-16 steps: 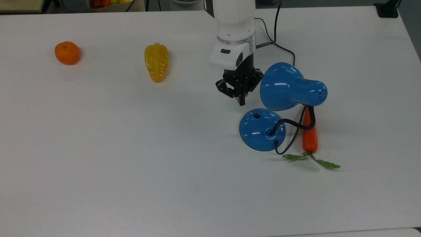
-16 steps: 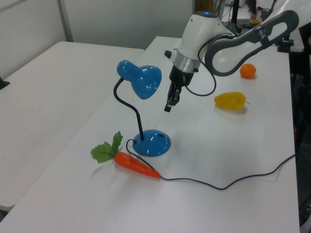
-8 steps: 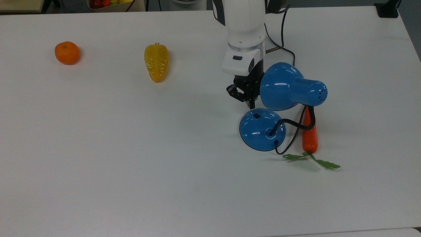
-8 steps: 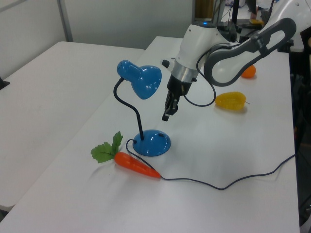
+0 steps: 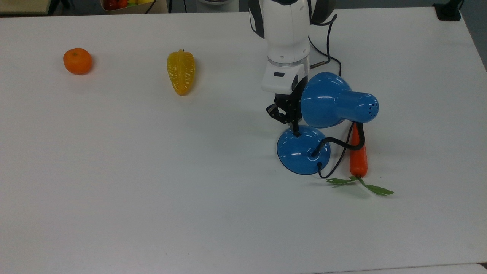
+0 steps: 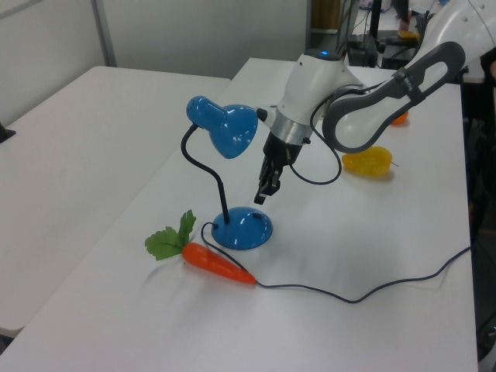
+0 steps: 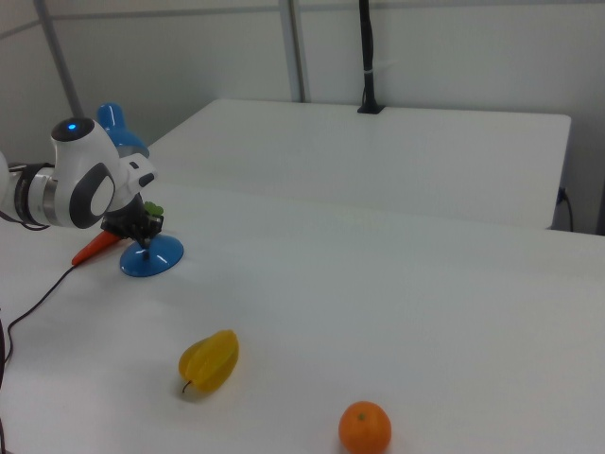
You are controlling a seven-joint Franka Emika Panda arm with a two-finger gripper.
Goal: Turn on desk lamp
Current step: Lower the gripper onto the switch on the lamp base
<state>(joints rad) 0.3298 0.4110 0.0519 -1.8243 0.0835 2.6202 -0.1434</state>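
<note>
The desk lamp stands right of centre in the top view, with a glossy blue shade (image 5: 327,99), a black bendy neck (image 5: 342,142) and a round blue base (image 5: 303,152). My gripper (image 5: 295,132) is shut, its fingers pointing down over the base's far edge, where they cover the switch. In the left view the gripper (image 6: 260,198) hangs just above the base (image 6: 242,228), beside the shade (image 6: 225,128). I cannot tell whether the fingers touch the base. In the right view the gripper (image 7: 144,243) is at the base (image 7: 151,257). No light shows from the shade.
A carrot (image 5: 358,158) with green leaves lies just right of the base in the top view, under the neck. The black cord (image 6: 349,294) trails across the table. A yellow starfruit (image 5: 180,72) and an orange (image 5: 77,61) lie far off toward the top view's left.
My gripper has moved down and toward the lamp's base, from beside the shade to over the switch, which it now covers. The lamp and the fruit have not moved.
</note>
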